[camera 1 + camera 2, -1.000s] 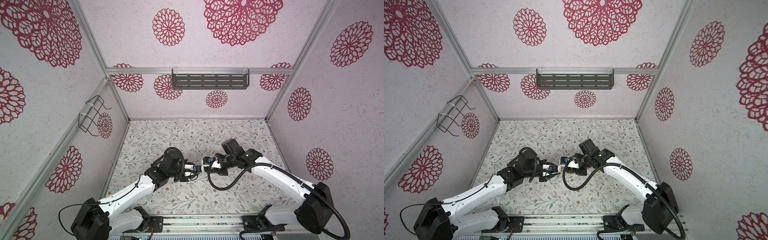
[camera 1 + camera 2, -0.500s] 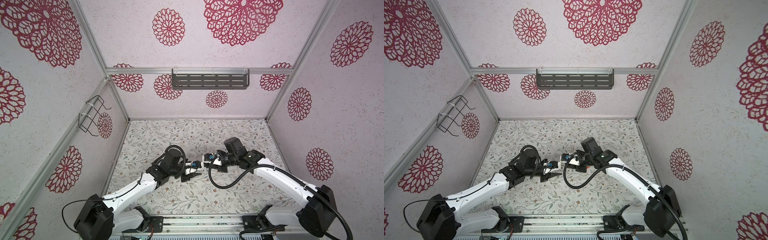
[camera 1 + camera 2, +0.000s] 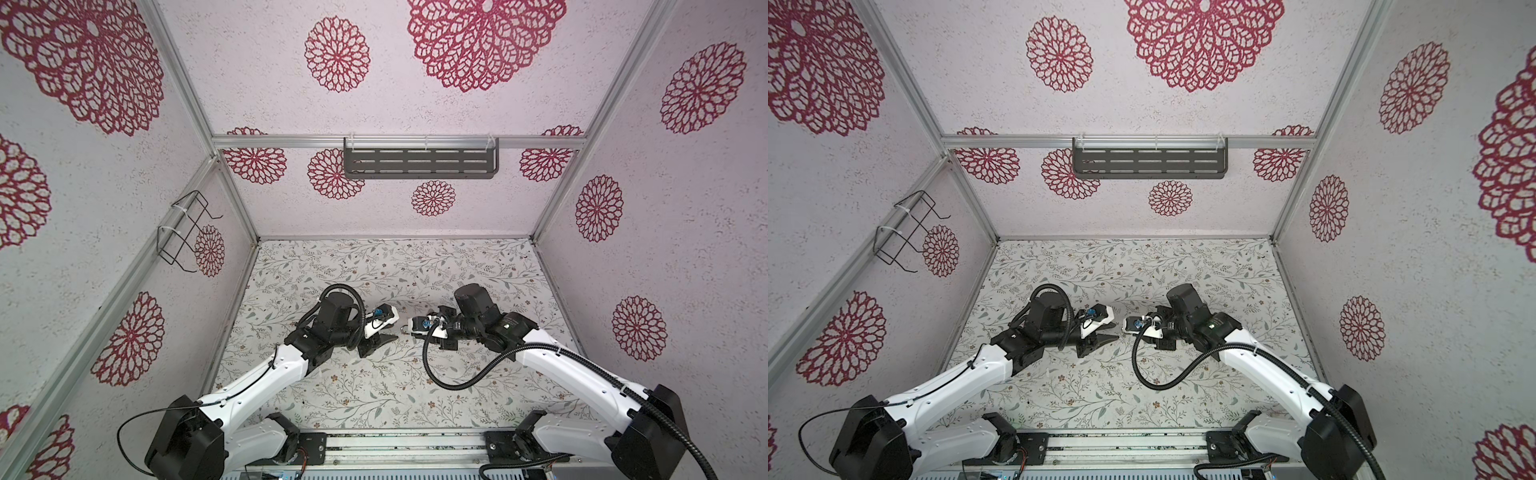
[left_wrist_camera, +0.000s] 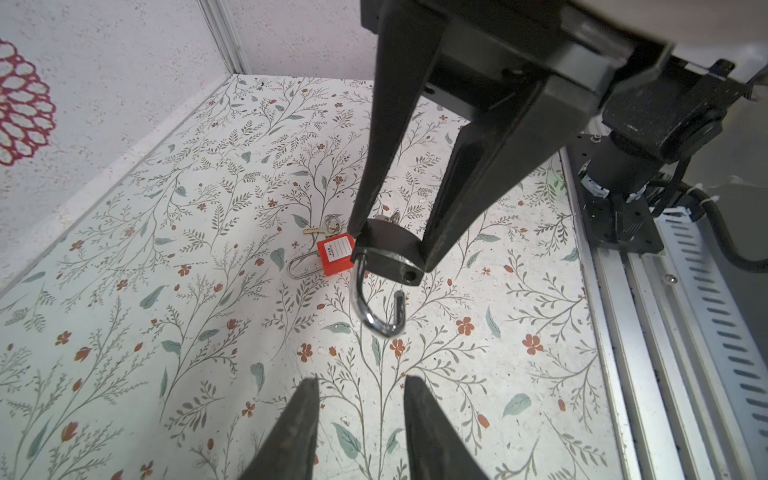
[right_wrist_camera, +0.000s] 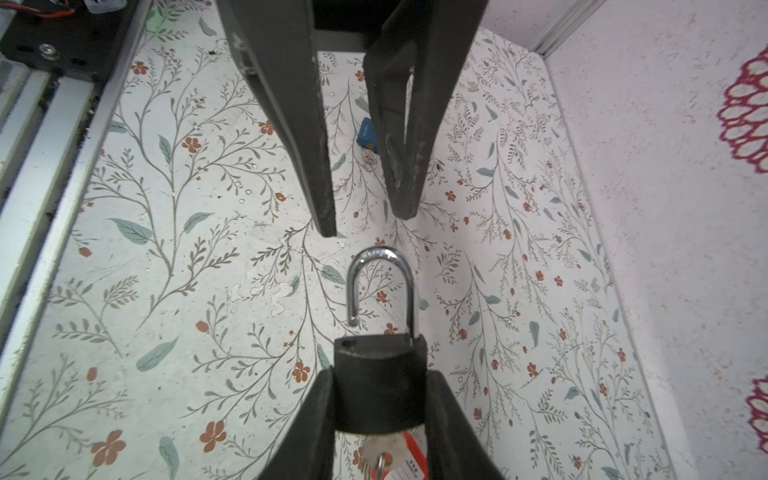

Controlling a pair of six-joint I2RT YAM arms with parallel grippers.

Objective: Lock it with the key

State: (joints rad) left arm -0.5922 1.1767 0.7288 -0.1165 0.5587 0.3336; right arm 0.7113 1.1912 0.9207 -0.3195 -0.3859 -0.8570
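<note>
My right gripper is shut on the body of a black padlock, held off the floor. Its silver shackle stands open, one leg out of the body, and points at my left gripper. A silver key sticks in the padlock's underside, between my right fingers. In the left wrist view my left gripper is open and empty, a short way from the shackle and the padlock. In both top views the grippers face each other at mid floor.
A red padlock lies flat on the floral floor behind the black one, with loose keys beside it. A blue padlock with a key lies behind my left gripper. A metal rail runs along the front edge.
My left gripper has drawn back a little from the black padlock and its jaws have widened. The right gripper still holds the padlock in about the same place.
</note>
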